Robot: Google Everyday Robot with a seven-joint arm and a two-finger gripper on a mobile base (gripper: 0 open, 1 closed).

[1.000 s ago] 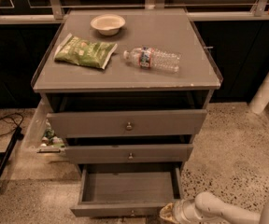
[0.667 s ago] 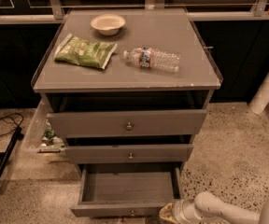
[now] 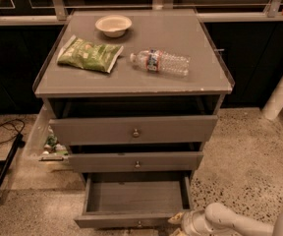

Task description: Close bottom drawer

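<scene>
The bottom drawer is the lowest of three grey drawers in the cabinet. It stands pulled far out, its empty inside showing, with a small round knob on its slim front panel. My gripper is at the bottom edge of the view, right by the drawer's front right corner. My white arm reaches in from the lower right. The gripper's lower finger is cut off by the frame edge.
The middle drawer and top drawer stand slightly out. On the cabinet top lie a white bowl, a green snack bag and a water bottle. A cable and black stand are left; a white post right.
</scene>
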